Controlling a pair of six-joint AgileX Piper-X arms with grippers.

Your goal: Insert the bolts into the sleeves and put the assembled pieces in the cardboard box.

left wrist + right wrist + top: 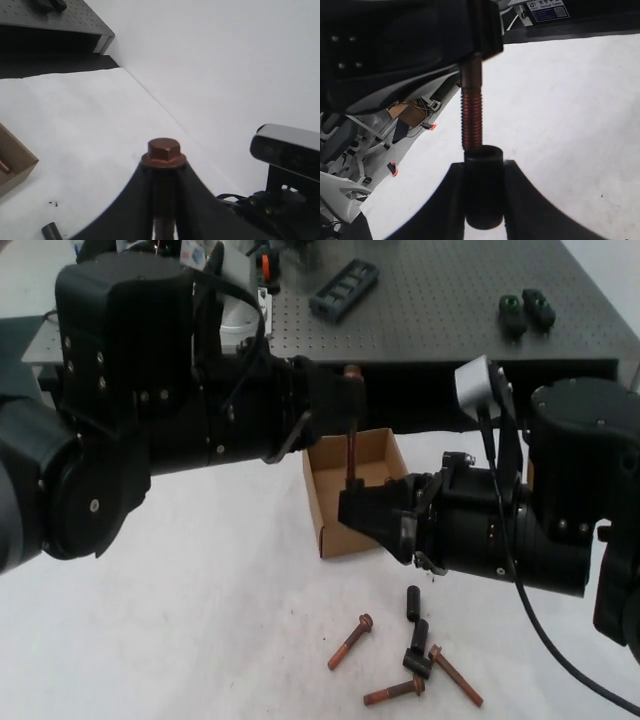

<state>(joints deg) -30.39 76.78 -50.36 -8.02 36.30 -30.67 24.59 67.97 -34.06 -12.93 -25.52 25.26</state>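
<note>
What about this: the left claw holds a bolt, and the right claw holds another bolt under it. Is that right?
Not quite. The right claw holds a black sleeve, not another bolt, as the right wrist view shows. The left claw does hold a bolt, and the sleeve is under it.

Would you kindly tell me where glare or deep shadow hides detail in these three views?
High view: the black arms sink into shadow, showing few surface details. Left wrist view: the white sheet glares almost featureless behind the bolt in the left claw. Right wrist view: the sleeve and right claw are dark silhouettes against bright sheet.
</note>
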